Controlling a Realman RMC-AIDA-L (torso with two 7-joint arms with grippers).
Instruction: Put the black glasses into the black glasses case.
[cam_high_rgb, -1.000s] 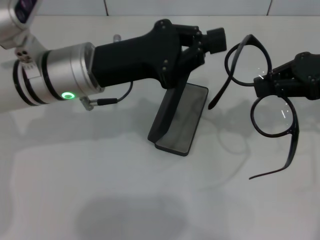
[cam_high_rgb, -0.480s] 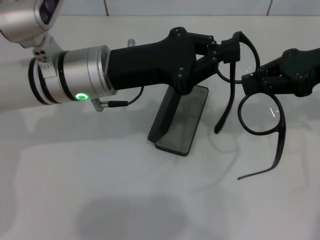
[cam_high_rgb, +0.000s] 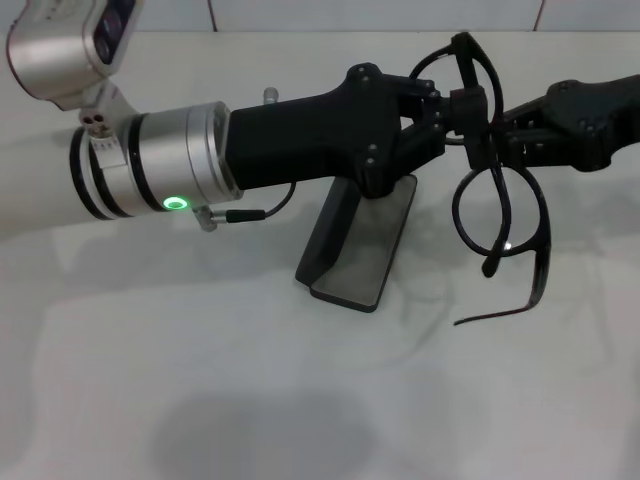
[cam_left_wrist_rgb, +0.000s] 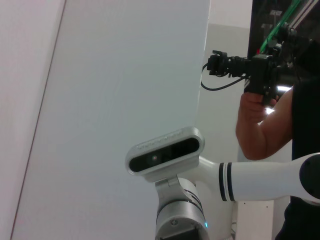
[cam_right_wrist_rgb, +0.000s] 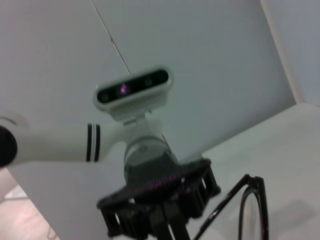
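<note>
Case position: black glasses case lies open on the worktop. Above it, left gripper and right gripper both apparently clamp the black glasses, which hang just right of the case.

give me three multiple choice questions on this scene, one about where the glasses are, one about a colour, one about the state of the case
1. Where are the black glasses?
A. in the case
B. held in the air between both grippers
C. flat on the table

2. What colour is the light on the left arm?
A. green
B. red
C. blue

3. What state is the black glasses case in?
A. shut
B. open and empty
C. open with glasses inside

Answers:
1 B, the left gripper and right gripper meet at the frame above the table.
2 A, a green ring glows.
3 B, its lid stands up over a bare lining.
</note>
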